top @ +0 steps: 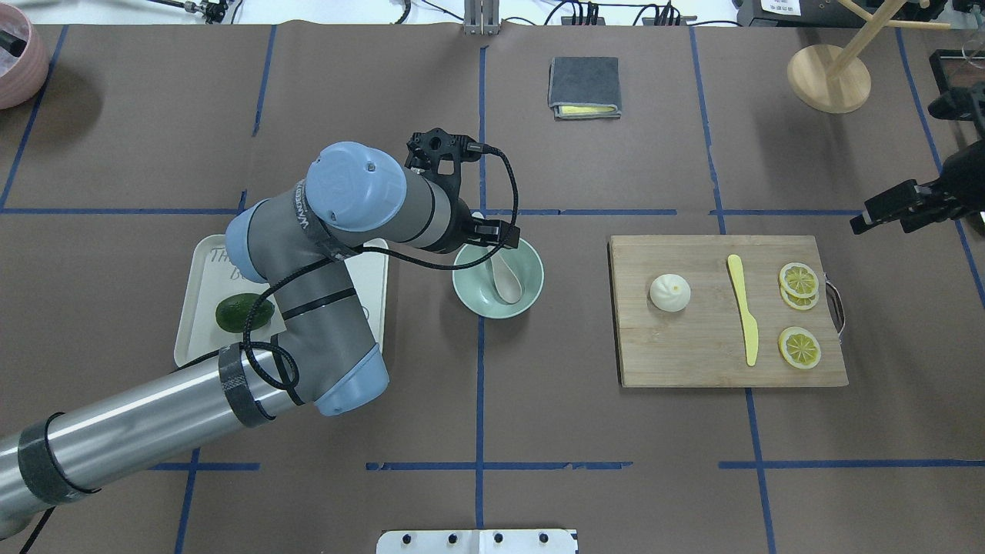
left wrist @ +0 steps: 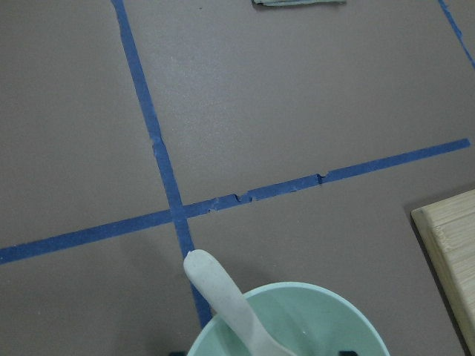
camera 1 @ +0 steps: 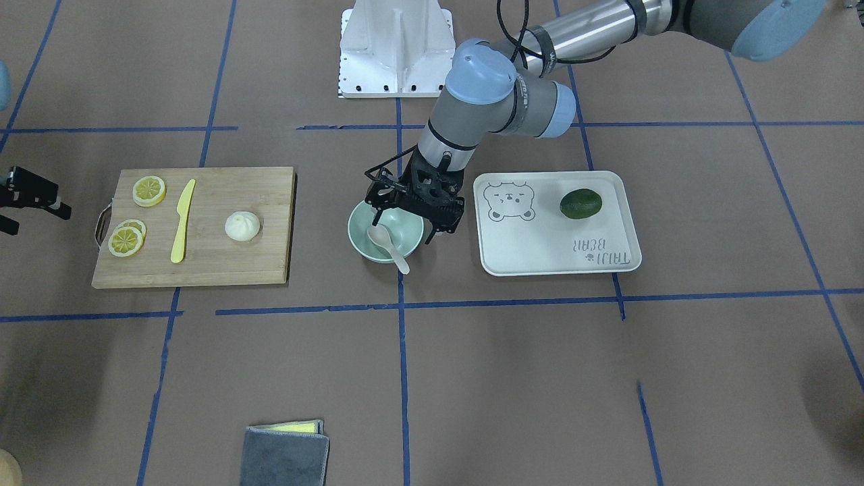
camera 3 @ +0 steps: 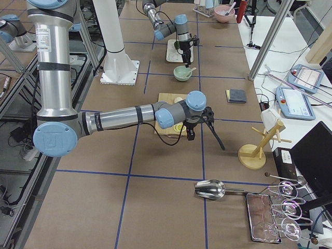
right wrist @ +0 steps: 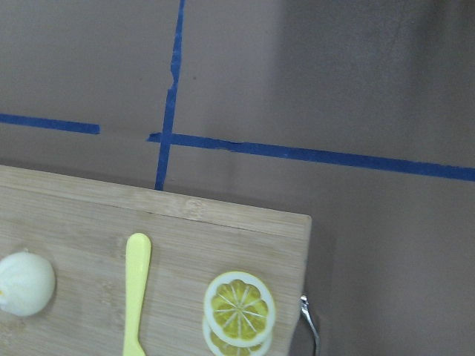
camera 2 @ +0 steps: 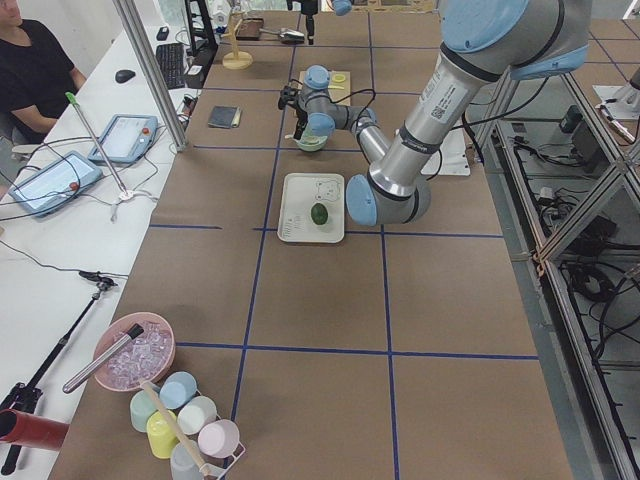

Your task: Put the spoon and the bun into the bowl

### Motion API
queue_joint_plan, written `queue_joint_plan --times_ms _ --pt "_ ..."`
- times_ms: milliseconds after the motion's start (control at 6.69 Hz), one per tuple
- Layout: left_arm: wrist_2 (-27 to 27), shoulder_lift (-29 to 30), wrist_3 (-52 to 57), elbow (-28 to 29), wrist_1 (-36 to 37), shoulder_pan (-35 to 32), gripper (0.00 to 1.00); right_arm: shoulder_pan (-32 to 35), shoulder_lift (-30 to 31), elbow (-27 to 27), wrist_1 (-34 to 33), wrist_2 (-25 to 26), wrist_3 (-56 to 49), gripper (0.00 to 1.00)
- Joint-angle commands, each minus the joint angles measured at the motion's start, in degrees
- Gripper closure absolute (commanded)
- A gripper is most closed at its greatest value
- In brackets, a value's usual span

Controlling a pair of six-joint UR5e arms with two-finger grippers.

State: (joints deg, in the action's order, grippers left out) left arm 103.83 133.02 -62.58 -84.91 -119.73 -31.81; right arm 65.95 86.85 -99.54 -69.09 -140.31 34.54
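Covering part of the bowl (camera 1: 363,247), the left tool (camera 1: 403,224) hangs apart over the spoon (camera 1: 388,243); edge-cropped right tool (camera 1: 40,202): cannot tell.

Beneath my left hand (camera 1: 405,221) sits the bowl (camera 1: 363,237). The spoon (camera 1: 387,243) lies in it, scoop down inside, handle leaning out over the rim on the side away from me. Just beside the bowl, to the hand's left, is the tray (camera 1: 540,251), with the fruit (camera 1: 580,203) on the half farther from the hand. Well off to the hand's right lies the board (camera 1: 223,264). On it the bun (camera 1: 242,225) comes nearest the hand, then the knife (camera 1: 182,220) laid front to back, then the lemon slices (camera 1: 126,240) at the far end. Out ahead of the hand, a little to the right, lies the cloth (top: 584,81).
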Motion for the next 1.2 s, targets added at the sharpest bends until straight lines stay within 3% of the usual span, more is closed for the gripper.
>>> queue_joint_plan --times_ms 0,150,449,598,1047 --pt "0.14 -8.07 1.74 -7.07 0.37 -2.97 0.03 -7.82 -6.14 -0.74 1.67 5.81 16.01 0.0" --pt "0.32 -11.43 7.24 -10.59 1.85 -4.65 0.03 -11.08 -8.08 -1.53 1.77 8.62 21.48 0.0" --pt "0.58 -14.71 18.3 -19.89 16.64 -8.69 0.03 -23.09 -13.17 -2.94 1.77 24.65 36.93 0.01" --pt "0.58 -16.89 19.93 -23.16 19.42 -9.66 0.03 -26.89 -13.46 -2.85 1.68 30.04 38.05 0.01" --pt "0.41 -17.18 18.81 -22.94 19.44 -9.33 0.02 -28.24 -9.95 -2.76 1.42 30.8 38.06 0.03"
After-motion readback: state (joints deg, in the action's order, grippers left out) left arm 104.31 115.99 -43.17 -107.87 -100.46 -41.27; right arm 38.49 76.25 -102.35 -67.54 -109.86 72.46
